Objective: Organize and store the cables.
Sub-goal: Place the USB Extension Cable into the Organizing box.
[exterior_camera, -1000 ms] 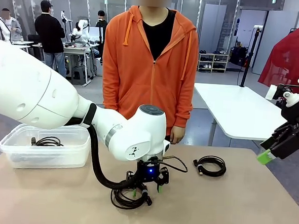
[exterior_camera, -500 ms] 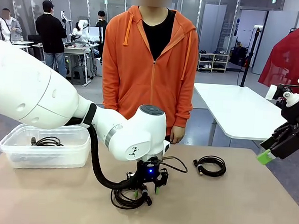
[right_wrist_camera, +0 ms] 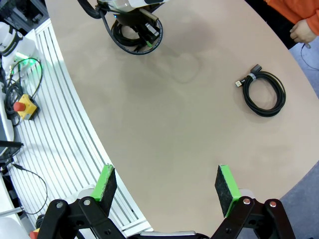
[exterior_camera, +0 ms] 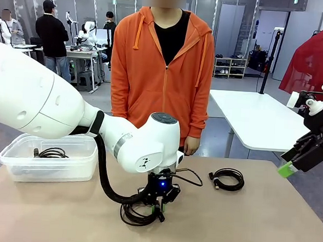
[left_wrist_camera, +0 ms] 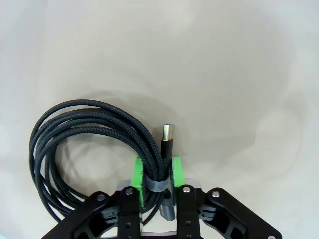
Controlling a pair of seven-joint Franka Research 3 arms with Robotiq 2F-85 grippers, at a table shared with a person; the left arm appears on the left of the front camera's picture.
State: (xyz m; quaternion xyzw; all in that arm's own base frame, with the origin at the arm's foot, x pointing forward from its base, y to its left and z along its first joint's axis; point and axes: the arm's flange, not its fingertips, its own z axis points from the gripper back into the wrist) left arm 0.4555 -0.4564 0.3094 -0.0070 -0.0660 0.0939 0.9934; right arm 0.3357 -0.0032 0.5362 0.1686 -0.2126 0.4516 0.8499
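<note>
Black braided cable coil (left_wrist_camera: 104, 117), grey-banded, pinched in left jaws, right jaws wide.

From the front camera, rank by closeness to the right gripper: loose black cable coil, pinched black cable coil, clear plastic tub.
1. Loose black cable coil, table's right.
2. Black cable coil pinched by left gripper, centre.
3. Clear plastic tub, far left.

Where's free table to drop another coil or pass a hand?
Widest bare patch: table near right, between the loose coil and the near edge. Also bare between the bin and near edge, though the left arm hangs over it. Crowded: centre, where the left pincer is shut on the other coil.
</note>
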